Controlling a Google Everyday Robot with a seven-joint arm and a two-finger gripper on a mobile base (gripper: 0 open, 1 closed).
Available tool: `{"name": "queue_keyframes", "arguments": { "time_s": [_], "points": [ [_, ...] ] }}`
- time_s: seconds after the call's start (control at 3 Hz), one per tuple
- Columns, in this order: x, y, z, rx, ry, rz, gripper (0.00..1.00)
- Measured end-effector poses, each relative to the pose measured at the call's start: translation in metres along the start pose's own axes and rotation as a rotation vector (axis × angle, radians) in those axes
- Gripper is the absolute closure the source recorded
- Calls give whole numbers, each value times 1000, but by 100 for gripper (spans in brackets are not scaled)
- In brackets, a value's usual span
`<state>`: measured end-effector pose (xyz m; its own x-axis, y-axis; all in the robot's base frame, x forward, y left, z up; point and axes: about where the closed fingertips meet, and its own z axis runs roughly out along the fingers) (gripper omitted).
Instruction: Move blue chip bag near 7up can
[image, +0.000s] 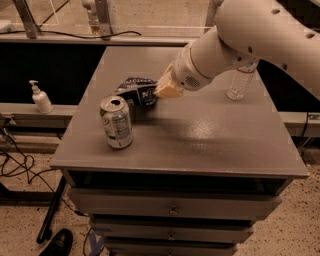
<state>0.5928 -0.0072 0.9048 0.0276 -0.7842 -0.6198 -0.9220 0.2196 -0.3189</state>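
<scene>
The blue chip bag (138, 91), dark navy with white lettering, is held in my gripper (159, 93) just above the grey table top (200, 135), right behind the 7up can. The 7up can (116, 122) stands upright near the table's front left, silvery with green print and a pull-tab top. My gripper reaches in from the upper right on the big white arm and is shut on the bag's right end. The bag hangs a short gap up and to the right of the can's top.
A clear plastic water bottle (239, 80) stands at the table's right rear, partly behind my arm. A white pump bottle (40, 97) stands on a ledge to the left. Drawers sit under the table top; cables and a shoe lie on the floor.
</scene>
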Motion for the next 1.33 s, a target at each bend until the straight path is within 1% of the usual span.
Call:
{"name": "queue_keyframes", "arguments": {
  "time_s": [0.67, 1.0, 1.33],
  "points": [
    [-15, 32, 14, -39, -5, 6, 100],
    [-12, 42, 18, -65, 4, 11, 82],
    [-8, 51, 20, -84, 15, 11, 58]
  ]
}}
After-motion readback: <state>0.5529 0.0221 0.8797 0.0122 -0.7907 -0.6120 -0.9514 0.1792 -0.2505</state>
